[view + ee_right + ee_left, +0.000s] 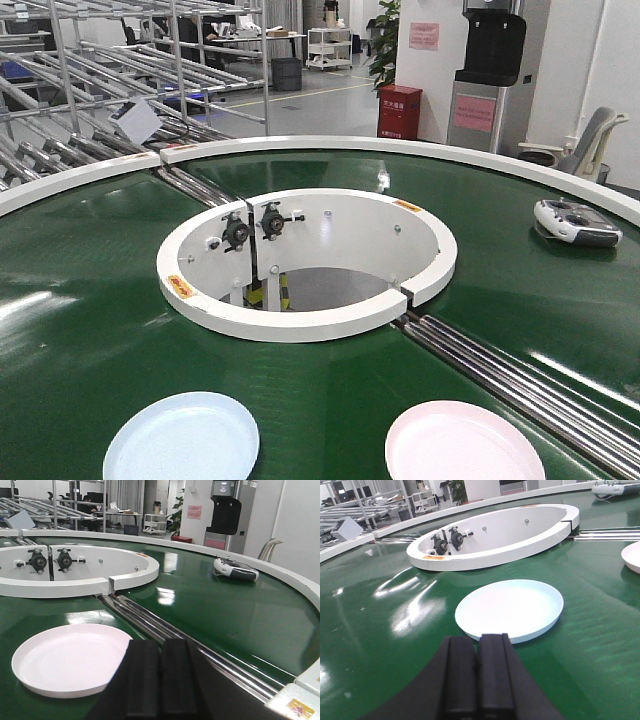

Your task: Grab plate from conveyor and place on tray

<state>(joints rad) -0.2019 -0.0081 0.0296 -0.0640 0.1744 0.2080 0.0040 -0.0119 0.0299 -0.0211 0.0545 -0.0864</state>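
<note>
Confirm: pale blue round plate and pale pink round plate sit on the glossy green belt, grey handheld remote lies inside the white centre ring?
No. The grey handheld remote lies on the glossy green belt, outside the white centre ring, not inside it; the exterior front view shows it. Rest holds.

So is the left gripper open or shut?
Shut. In the left wrist view the left gripper has both black fingers pressed together, no gap; the blue plate lies ahead, apart from it.
</note>
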